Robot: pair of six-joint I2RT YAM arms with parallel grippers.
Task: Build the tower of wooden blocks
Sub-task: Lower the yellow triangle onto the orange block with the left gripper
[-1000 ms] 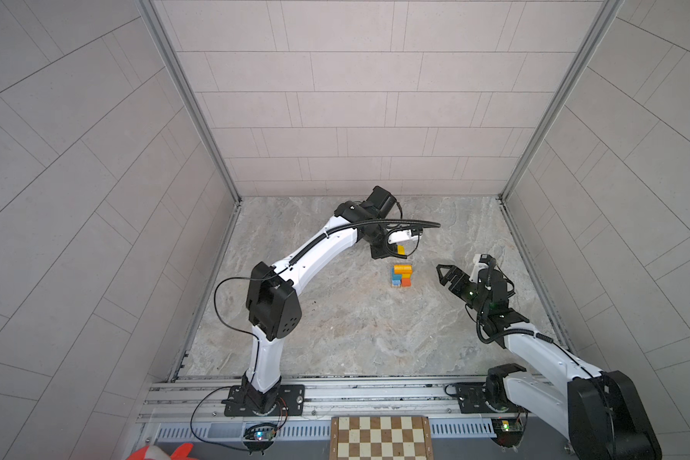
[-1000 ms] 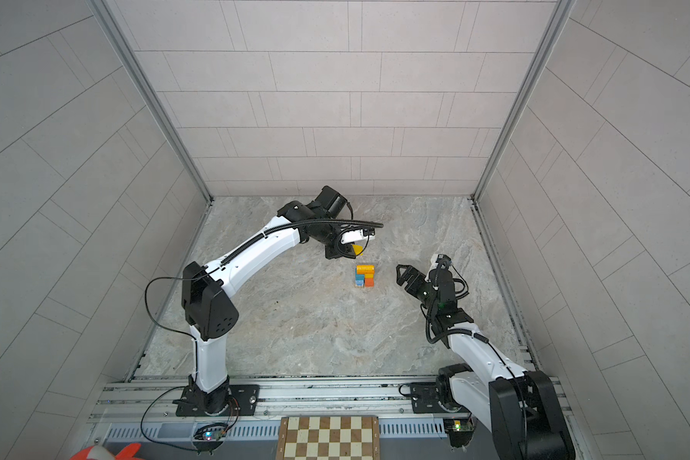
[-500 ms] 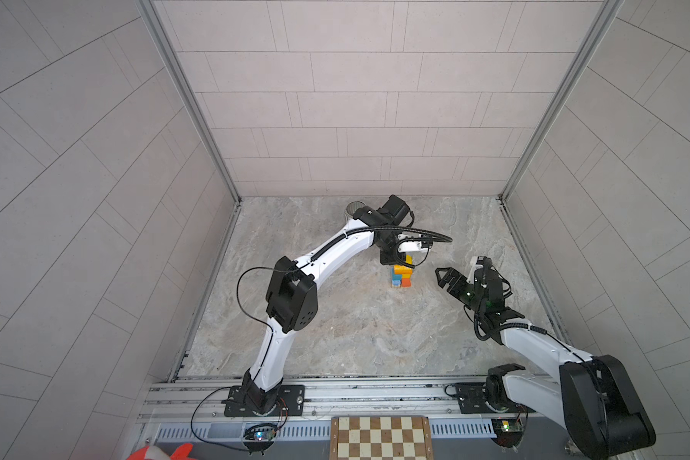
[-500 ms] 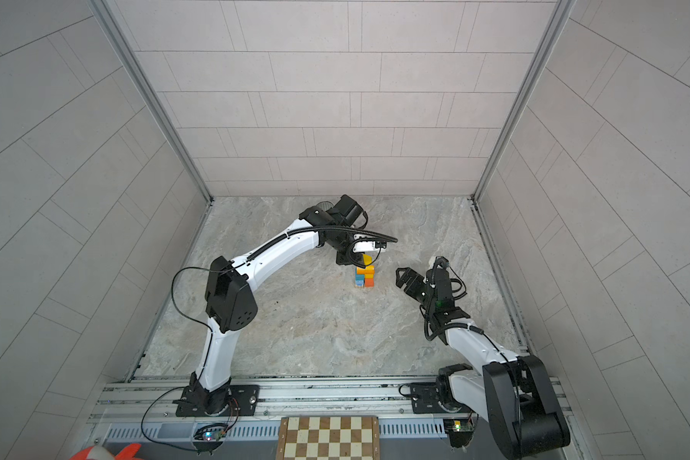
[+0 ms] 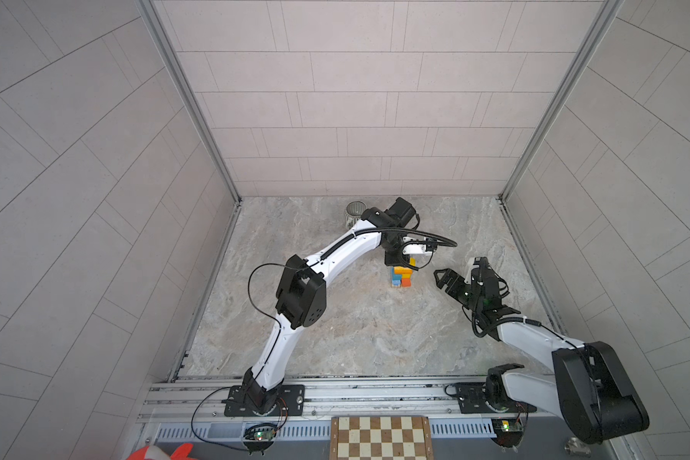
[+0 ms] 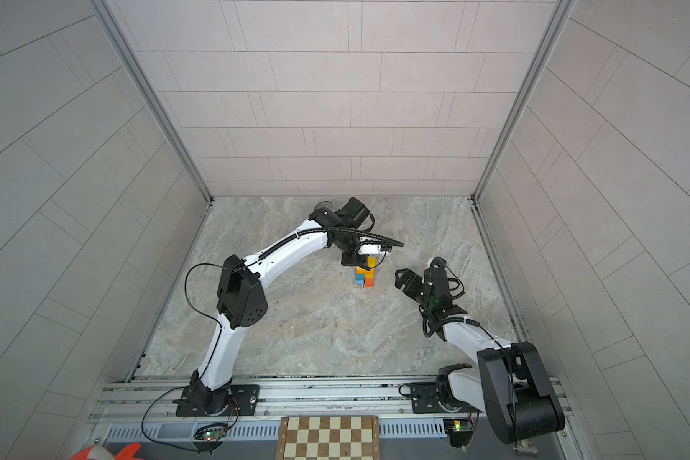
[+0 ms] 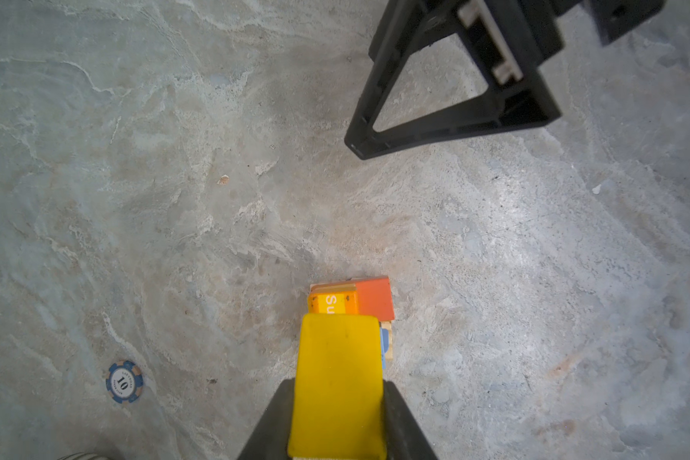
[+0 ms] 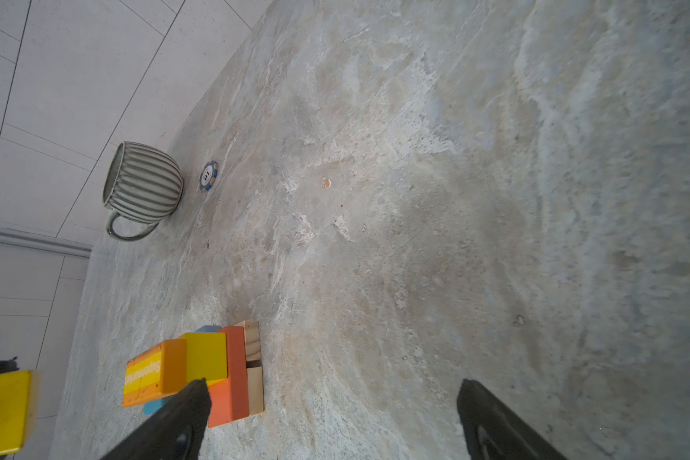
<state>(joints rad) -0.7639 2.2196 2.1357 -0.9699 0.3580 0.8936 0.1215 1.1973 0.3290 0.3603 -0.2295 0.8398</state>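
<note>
Left tool (image 5: 399, 261) above the wood block tower (image 5: 401, 276) — yellow block (image 7: 337, 350) clamped.
Your left tool grips the yellow block over the tower's top, with a gap between them. The tower stands near the middle of the table (image 5: 335, 338), slightly toward its right edge. Just right of it — not touching — your right tool (image 5: 439, 278) has its jaws spread wide.

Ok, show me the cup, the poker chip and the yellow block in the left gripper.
cup (image 8: 144, 183): right wrist view, ribbed side.
poker chip (image 7: 124, 382): left wrist view, white centre.
yellow block (image 7: 337, 378): left wrist view, broad face.
</note>
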